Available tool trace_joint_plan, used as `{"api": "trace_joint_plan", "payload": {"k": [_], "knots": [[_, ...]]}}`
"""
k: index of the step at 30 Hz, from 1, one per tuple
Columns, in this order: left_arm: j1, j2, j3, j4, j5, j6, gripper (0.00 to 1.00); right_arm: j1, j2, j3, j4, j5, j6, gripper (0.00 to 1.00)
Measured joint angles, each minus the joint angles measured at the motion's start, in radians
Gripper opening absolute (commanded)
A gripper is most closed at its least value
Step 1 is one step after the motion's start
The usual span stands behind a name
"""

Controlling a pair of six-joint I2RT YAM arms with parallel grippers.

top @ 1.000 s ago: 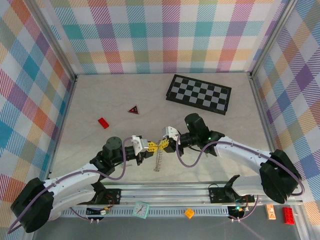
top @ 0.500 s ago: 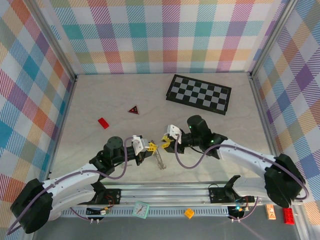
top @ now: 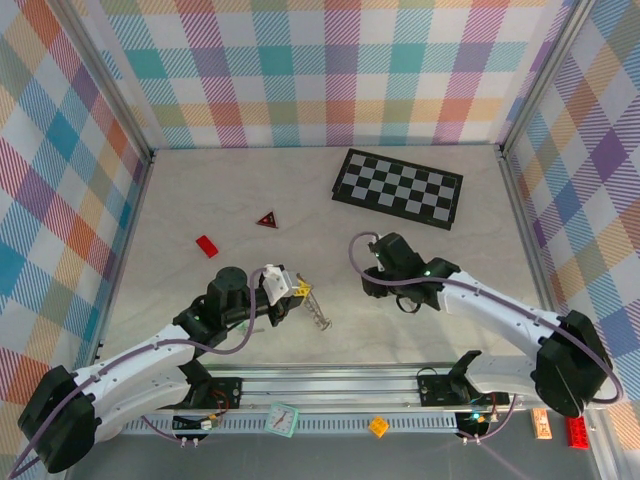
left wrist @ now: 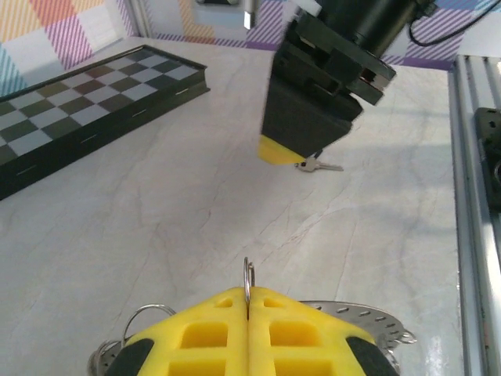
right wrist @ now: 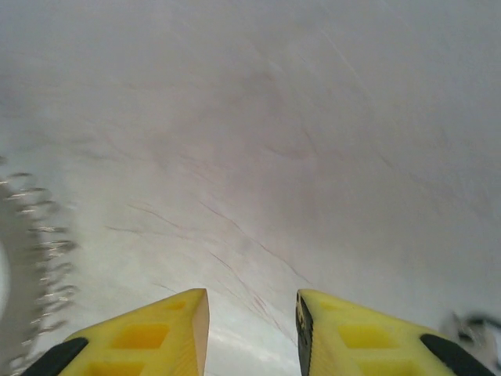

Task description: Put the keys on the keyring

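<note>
Parted and empty, the right claw [right wrist: 252, 301] has drawn away from the left claw [left wrist: 247, 301] clamping the keyring [left wrist: 368, 317]; the key [left wrist: 317, 165] beneath it seems unthreaded.

White arm links [top: 150, 357], black joints [top: 228, 285], purple cables [top: 222, 352], yellow end effector fingers [right wrist: 149, 333]

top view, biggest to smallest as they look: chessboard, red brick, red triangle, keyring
1. chessboard
2. keyring, seen nearly edge-on, so unsure
3. red brick and red triangle: they look alike, not ranked
</note>
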Motion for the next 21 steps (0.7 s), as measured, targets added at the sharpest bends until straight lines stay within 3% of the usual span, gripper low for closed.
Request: {"api": "trace_joint_plan", "payload": {"k": [4, 10, 21], "knots": [[0.0, 0.0, 0.021, -0.014, -0.055, -0.029, 0.0, -0.036, 0.034, 0.0, -0.129, 0.044, 0.105, 0.36], [0.0, 0.0, 0.021, -0.006, -0.1, -0.078, 0.0, -0.173, 0.041, 0.0, -0.198, 0.044, 0.161, 0.38], [-0.001, 0.004, 0.021, 0.043, -0.114, -0.122, 0.0, -0.216, 0.157, 0.0, -0.198, -0.008, 0.173, 0.37]]}}
